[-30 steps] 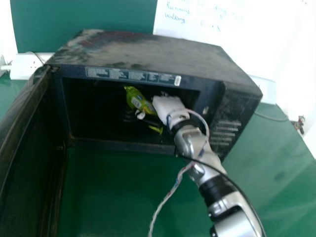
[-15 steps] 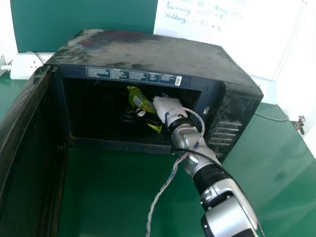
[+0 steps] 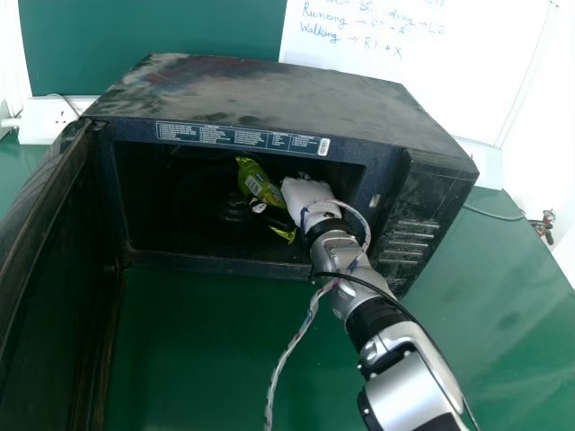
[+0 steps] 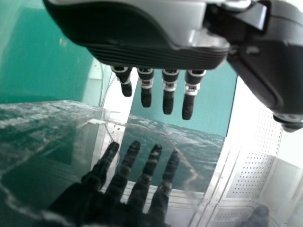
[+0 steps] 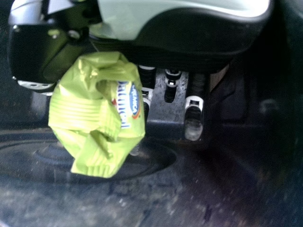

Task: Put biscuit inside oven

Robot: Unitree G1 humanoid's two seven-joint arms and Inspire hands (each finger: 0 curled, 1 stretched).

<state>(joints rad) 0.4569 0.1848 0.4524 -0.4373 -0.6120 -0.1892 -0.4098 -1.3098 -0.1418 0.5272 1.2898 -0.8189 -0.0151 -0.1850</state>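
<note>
Gripping green packet (image 3: 258, 183) in oven (image 3: 269, 94), right hand (image 3: 308, 197), crimped end (image 5: 92, 169) in its wrist view, left hand (image 4: 147, 56) straight-fingered in its own

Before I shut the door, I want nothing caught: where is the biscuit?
In the head view, the biscuit is inside the oven, gripped by the right hand, on that hand's left side.

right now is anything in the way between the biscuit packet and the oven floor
Nothing visible does: the oven door stands open, and the right hand holds the biscuit packet inside the microwave oven, over its floor.
</note>
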